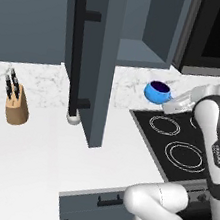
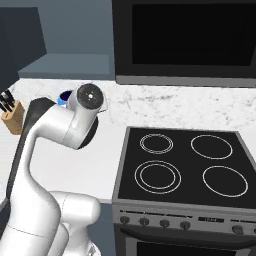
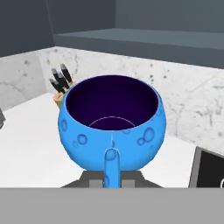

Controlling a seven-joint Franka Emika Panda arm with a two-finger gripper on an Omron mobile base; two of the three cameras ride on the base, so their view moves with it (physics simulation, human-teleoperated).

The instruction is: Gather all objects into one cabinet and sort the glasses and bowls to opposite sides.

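Note:
A small glossy blue bowl [image 1: 157,91] with a short handle hangs above the white counter, left of the stove. My gripper [image 1: 169,100] is shut on that handle from the right. In the hand view the blue bowl [image 3: 111,120] sits upright and empty, its handle pinched in my gripper [image 3: 111,181]. From the right base view only a sliver of the bowl [image 2: 64,97] peeks out behind my arm. The slate-blue cabinet [image 1: 142,49] stands open above it, with its door [image 1: 88,52] swung out to the left.
A wooden knife block [image 1: 17,106] stands on the counter at the left. The black stove [image 2: 180,160] lies to the right, under a dark microwave [image 2: 185,40]. The open door's edge juts over the counter [image 1: 26,169].

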